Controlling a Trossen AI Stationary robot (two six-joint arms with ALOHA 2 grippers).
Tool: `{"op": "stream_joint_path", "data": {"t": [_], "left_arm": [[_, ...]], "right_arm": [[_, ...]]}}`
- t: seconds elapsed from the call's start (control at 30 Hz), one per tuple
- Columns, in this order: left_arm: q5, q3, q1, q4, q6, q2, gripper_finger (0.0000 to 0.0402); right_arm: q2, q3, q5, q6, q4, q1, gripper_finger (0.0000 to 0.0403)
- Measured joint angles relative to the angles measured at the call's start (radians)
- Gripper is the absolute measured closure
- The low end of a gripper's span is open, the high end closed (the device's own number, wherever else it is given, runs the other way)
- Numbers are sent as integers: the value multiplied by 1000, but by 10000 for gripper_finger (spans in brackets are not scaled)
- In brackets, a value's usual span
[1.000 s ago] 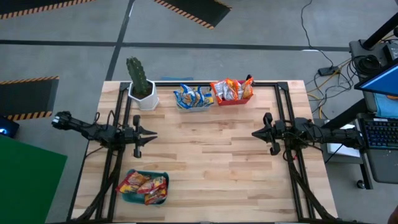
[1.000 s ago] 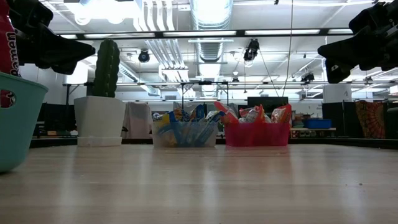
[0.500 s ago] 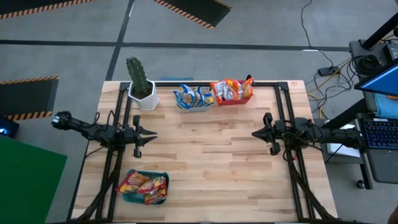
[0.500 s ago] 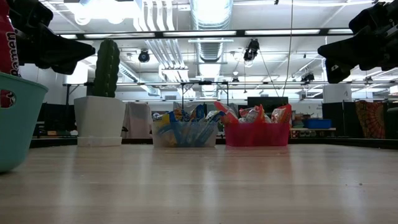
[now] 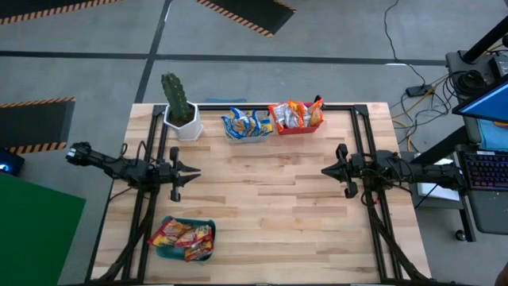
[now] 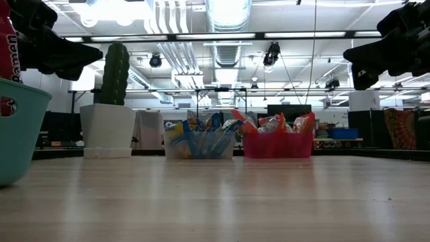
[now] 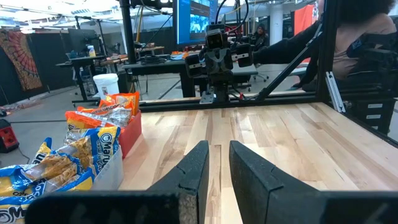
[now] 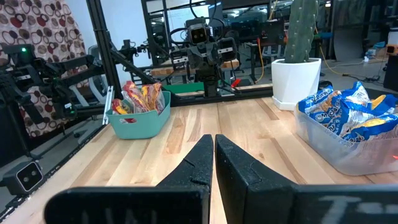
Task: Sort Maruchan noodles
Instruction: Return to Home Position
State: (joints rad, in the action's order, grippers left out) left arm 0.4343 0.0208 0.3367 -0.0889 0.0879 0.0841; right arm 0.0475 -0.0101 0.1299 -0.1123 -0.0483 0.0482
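Noodles (image 5: 184, 237) binned at the table (image 5: 278, 206) edges from above, left gripper (image 5: 190, 171) and right gripper (image 5: 325, 170) facing inward; low down, bins (image 6: 279, 146) upright; wrist-on, left fingers (image 7: 252, 180) barely parted, right pinched empty: finish slow, high, clear of bins.

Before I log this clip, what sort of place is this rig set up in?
Most likely a robotics lab in an open industrial hall: exposed ceiling ducts and strip lights overhead, a monitor on desks behind the table, and hazard-striped floor tape.
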Motion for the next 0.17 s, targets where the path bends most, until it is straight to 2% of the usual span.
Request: {"op": "stream_joint_path", "data": {"t": [0.17], "left_arm": [[0,0,0,0,0,0,354]], "right_arm": [[0,0,0,0,0,0,394]]}}
